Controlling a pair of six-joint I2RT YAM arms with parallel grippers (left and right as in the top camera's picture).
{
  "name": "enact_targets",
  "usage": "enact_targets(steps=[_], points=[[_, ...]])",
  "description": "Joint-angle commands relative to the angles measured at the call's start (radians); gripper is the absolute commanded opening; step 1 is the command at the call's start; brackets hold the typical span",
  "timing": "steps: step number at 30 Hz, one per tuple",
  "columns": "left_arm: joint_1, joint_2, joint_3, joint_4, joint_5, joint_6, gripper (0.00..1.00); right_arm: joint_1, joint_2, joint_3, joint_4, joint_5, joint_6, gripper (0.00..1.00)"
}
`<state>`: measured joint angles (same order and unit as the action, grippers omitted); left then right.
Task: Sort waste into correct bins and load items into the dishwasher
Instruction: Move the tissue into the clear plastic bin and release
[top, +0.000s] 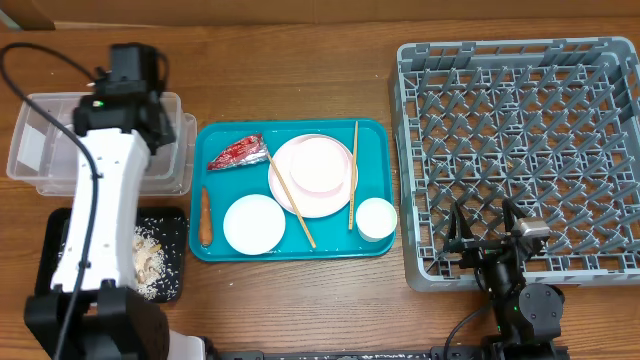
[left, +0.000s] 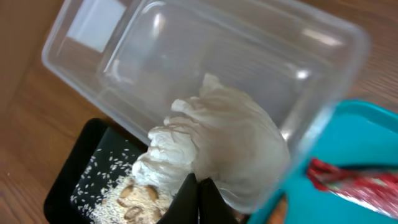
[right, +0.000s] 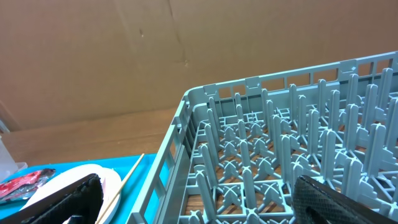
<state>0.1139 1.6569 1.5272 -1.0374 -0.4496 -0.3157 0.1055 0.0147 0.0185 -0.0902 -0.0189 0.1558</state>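
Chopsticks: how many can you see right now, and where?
2. One chopstick lies diagonally across the plate's left side on the teal tray; the other chopstick runs straight along the plate's right edge. The left arm may hide others.

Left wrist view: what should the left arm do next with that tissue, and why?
Probably open the left gripper and let the tissue drop. The gripper is pinched shut on the tissue, which hangs above the clear tub, and the overhead view also places the arm there.
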Motion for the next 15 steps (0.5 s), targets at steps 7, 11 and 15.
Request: enact_targets(steps=[7, 11, 15], points=[[0.159, 0.110, 0.013, 0.079, 0.084, 0.033, 0.04, 0.004, -0.012, -0.011, 0.006, 0.002, -0.007, 1.00], [0.190, 0.121, 0.013, 0.112, 0.084, 0.074, 0.75, 0.004, -0.012, -0.011, 0.006, 0.002, -0.007, 1.00], [0.187, 0.109, 0.019, 0.114, 0.085, 0.086, 0.86, 0.004, -0.012, -0.011, 0.006, 0.002, -0.007, 1.00]])
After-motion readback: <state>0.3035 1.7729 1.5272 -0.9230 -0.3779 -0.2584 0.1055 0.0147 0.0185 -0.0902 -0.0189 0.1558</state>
